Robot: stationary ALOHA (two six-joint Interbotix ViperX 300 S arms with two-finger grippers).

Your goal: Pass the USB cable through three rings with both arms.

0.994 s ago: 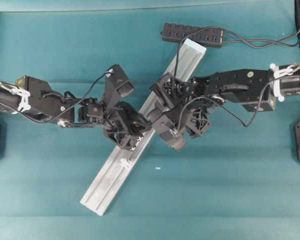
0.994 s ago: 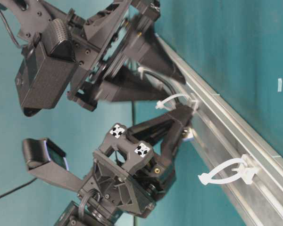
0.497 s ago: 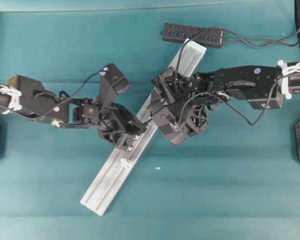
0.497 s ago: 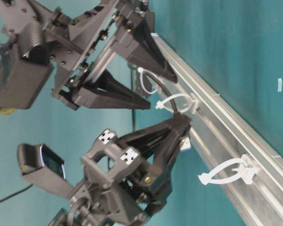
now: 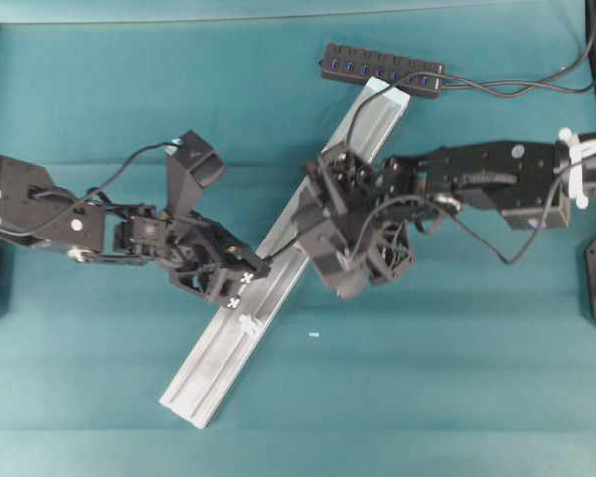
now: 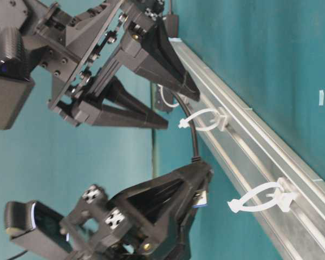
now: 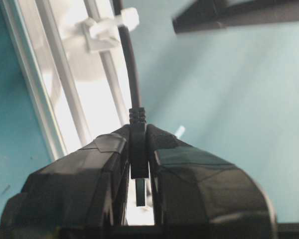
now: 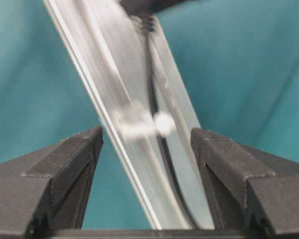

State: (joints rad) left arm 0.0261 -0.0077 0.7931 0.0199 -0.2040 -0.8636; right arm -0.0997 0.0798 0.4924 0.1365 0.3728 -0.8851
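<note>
The left gripper (image 7: 138, 149) is clamped on the plug end of the USB cable (image 7: 131, 74). From its fingertips the cord runs straight ahead through a white ring (image 6: 203, 120) on the silver rail (image 5: 233, 328). The right gripper (image 8: 147, 144) hangs above the rail with jaws spread wide, holding nothing; the cable lies below, between its fingers (image 8: 72, 159).

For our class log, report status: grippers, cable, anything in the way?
Left gripper shut on cable plug. Right gripper open, astride rail. Cable through middle ring; next ring unthreaded. Nothing blocking.
</note>
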